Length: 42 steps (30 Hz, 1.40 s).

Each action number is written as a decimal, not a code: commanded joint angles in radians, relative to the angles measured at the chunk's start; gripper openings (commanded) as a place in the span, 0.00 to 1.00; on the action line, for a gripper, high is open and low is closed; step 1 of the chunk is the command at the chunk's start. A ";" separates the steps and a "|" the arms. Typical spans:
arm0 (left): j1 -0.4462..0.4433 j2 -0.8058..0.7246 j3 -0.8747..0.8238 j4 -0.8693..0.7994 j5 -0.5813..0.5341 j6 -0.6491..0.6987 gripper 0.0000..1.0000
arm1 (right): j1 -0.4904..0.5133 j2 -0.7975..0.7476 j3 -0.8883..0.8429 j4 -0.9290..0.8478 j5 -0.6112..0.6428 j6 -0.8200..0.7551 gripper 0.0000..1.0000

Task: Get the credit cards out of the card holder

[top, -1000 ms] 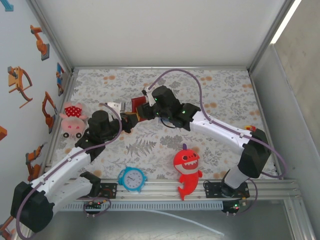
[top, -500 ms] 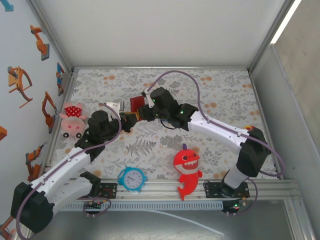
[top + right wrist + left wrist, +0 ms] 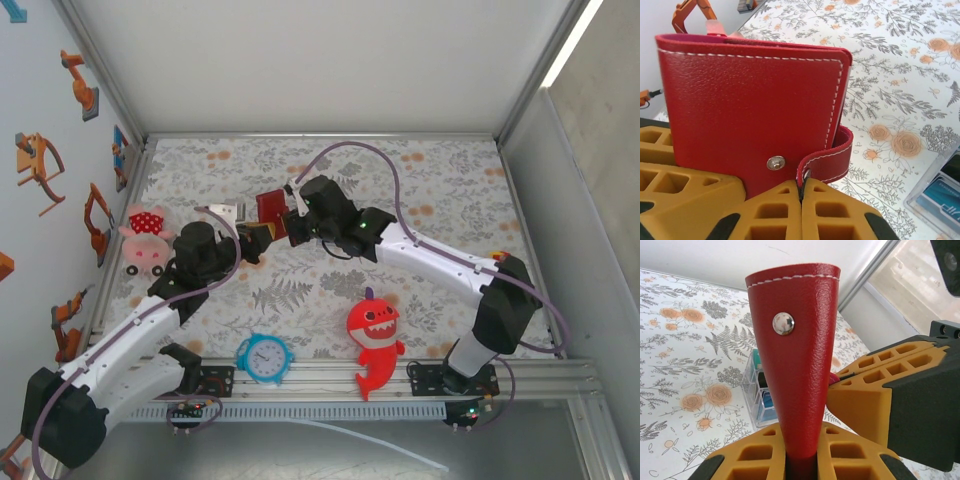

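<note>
Left of the table's middle, the small dark red leather-like folding card holder [image 3: 268,207] is held upright above the floral-patterned tablecloth [image 3: 440,190], pinched between both arms. The left gripper [image 3: 801,434] has its orange fingers [image 3: 757,455] closed on the holder's lower edge, and the red face with its round metal snap stud [image 3: 783,322] rises straight up between them. The right gripper [image 3: 801,189] is clamped on the end of the closing tab [image 3: 832,155], which is unsnapped and curls around the holder's right edge; the holder itself is folded shut. The credit cards [image 3: 762,390], thin plastic rectangles in teal, dark and blue, sit in a clear plastic case [image 3: 226,212] lying on the cloth just right of the holder. A pink plush pig [image 3: 145,238] stands at the left edge, while a blue round alarm clock [image 3: 265,358] and a red shark toy [image 3: 375,335] lie near the arms' bases.
</note>
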 commanded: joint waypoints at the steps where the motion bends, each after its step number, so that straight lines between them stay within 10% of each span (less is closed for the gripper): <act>1: -0.006 -0.036 0.005 0.111 0.052 -0.005 0.00 | -0.005 0.008 0.006 -0.030 0.040 0.000 0.00; 18: 0.041 -0.080 -0.010 0.066 0.133 0.015 0.00 | -0.081 -0.128 -0.105 0.042 -0.045 -0.014 0.01; 35: 0.123 0.035 0.031 0.242 0.527 -0.058 0.00 | -0.187 -0.418 -0.370 0.269 -0.519 -0.133 0.74; 42: 0.123 0.042 0.037 0.310 0.647 -0.066 0.00 | -0.196 -0.432 -0.374 0.257 -0.499 -0.136 0.80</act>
